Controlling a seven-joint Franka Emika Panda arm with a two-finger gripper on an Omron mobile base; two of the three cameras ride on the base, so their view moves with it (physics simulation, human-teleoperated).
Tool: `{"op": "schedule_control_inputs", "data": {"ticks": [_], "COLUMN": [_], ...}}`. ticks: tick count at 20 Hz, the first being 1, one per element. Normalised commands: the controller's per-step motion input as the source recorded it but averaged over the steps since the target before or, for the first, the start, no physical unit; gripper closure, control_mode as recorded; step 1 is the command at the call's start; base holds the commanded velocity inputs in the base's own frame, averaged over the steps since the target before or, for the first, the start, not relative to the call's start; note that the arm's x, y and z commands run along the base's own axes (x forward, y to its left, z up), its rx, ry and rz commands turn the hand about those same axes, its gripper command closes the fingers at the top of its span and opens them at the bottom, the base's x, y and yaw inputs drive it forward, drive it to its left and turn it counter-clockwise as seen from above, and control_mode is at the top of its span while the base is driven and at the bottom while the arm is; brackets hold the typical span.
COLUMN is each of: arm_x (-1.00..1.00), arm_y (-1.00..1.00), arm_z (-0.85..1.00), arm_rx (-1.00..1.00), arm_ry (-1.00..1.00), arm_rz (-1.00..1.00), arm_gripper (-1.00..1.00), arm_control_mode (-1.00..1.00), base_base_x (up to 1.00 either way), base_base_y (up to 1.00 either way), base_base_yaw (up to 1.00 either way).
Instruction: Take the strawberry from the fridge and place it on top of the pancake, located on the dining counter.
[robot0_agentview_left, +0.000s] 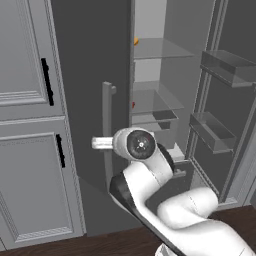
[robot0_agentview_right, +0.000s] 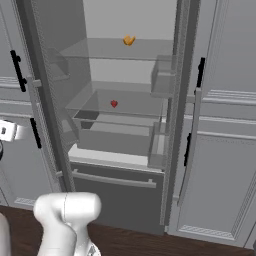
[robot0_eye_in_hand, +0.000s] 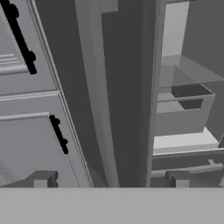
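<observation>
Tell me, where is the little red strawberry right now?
The strawberry sits on a glass shelf inside the open fridge, near the middle of the right base view, one shelf below the orange-brown lump.

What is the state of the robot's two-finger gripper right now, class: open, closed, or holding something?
Two-finger gripper: open and holding nothing; its dark fingertips stand wide apart in the hand view, either side of the long grey bar handle of the dark grey fridge door.
</observation>
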Motion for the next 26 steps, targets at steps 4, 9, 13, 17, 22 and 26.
{"op": "schedule_control_inputs", "data": {"ticks": [4,9,13,17,22,26], "arm_x": [-0.29,-0.04,0.02,0.34,0.55,0.61], "arm_y": [-1.0,-0.95,-0.54,-0.24,-0.04,-0.02], "arm_z": [-0.02,-0.16,-0.2,-0.1,-0.12,-0.03], "arm_rx": [0.21,0.21,0.15,0.2,0.16,0.11], "arm_ry": [0.0,0.02,0.12,0.02,0.0,0.0], "arm_rz": [0.0,0.0,0.0,-0.01,0.0,0.0], "arm_gripper": [-1.0,-1.0,-1.0,-1.0,-1.0,-1.0], "arm_control_mode": [-1.0,-1.0,-1.0,-1.0,-1.0,-1.0], "base_base_x": [0.0,0.0,0.0,0.0,0.0,0.0], "base_base_y": [0.0,0.0,0.0,0.0,0.0,0.0], "base_base_yaw": [0.0,0.0,0.0,0.0,0.0,0.0]}}
